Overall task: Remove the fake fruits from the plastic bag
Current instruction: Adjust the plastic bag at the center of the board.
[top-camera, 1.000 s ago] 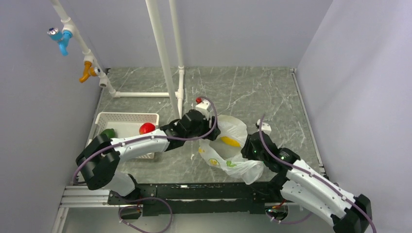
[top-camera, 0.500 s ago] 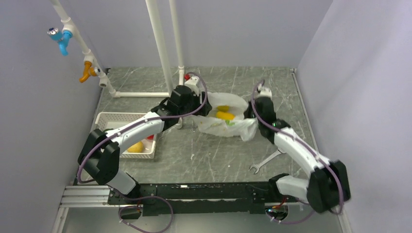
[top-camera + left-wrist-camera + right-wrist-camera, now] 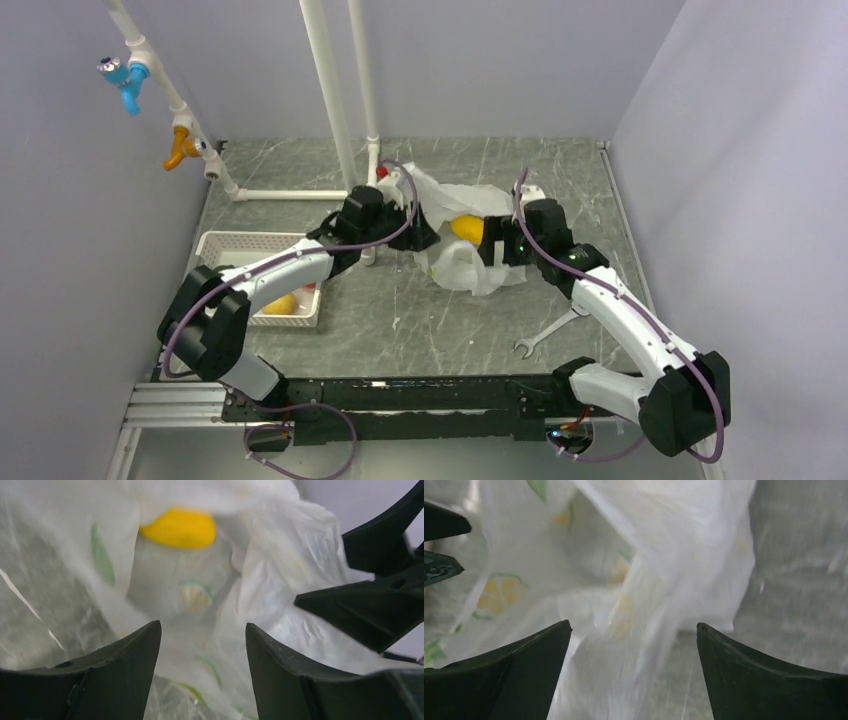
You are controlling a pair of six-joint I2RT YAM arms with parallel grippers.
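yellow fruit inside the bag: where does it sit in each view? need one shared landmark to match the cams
Top external: yellow fruit just above centre, in the open mouth of the plastic bag.
Left wrist: upper middle, deep inside the bag.
Right wrist: not identifiable; only bag film and its prints show.
Shared landmark: the plastic bag, seen in all three views.

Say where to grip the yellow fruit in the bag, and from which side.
Likely across the short axis of the yellow fruit, entering from the side of the left end effector: the plastic bag gapes open toward it, and the oblong fruit lies crosswise, uncovered.
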